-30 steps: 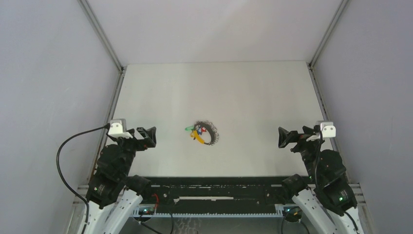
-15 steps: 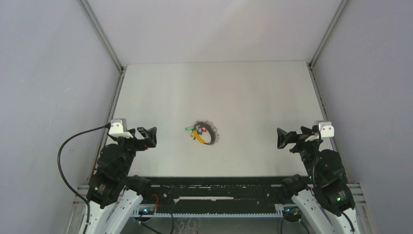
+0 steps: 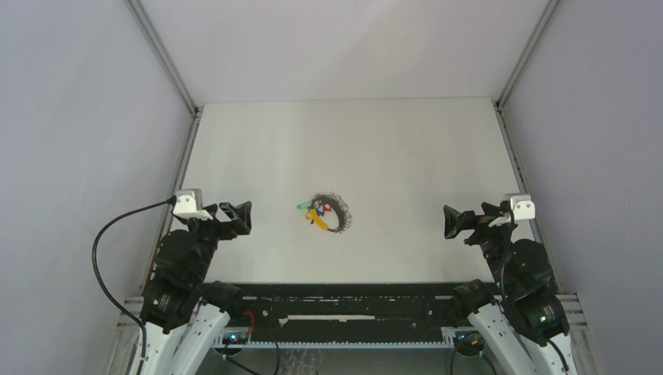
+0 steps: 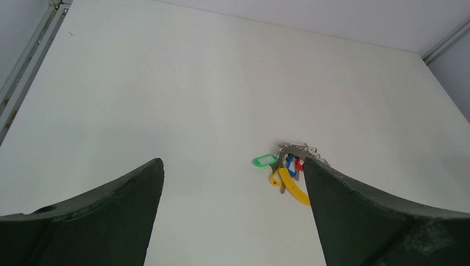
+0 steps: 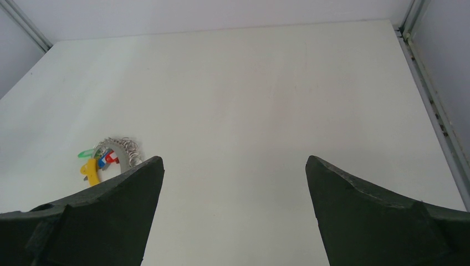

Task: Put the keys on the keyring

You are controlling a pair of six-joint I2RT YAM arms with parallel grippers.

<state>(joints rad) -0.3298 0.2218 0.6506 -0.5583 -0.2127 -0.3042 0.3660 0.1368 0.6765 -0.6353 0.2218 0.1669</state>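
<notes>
A grey keyring point(image 3: 338, 212) with small metal rings lies near the middle of the white table. The keys point(image 3: 317, 212) with green, yellow, blue and red plastic heads lie bunched at its left side. They show in the left wrist view point(image 4: 284, 170) and in the right wrist view point(image 5: 97, 160). My left gripper point(image 3: 240, 219) is open and empty, left of the keys and well apart from them. My right gripper point(image 3: 453, 222) is open and empty, far to their right.
The white table point(image 3: 391, 148) is enclosed by grey walls, with metal rails point(image 3: 168, 62) along the left and right edges. A black cable point(image 3: 102, 234) loops beside the left arm. A black bar point(image 3: 352, 301) runs along the near edge between the arm bases.
Both grippers have shifted very slightly; the keys and keyring have not moved.
</notes>
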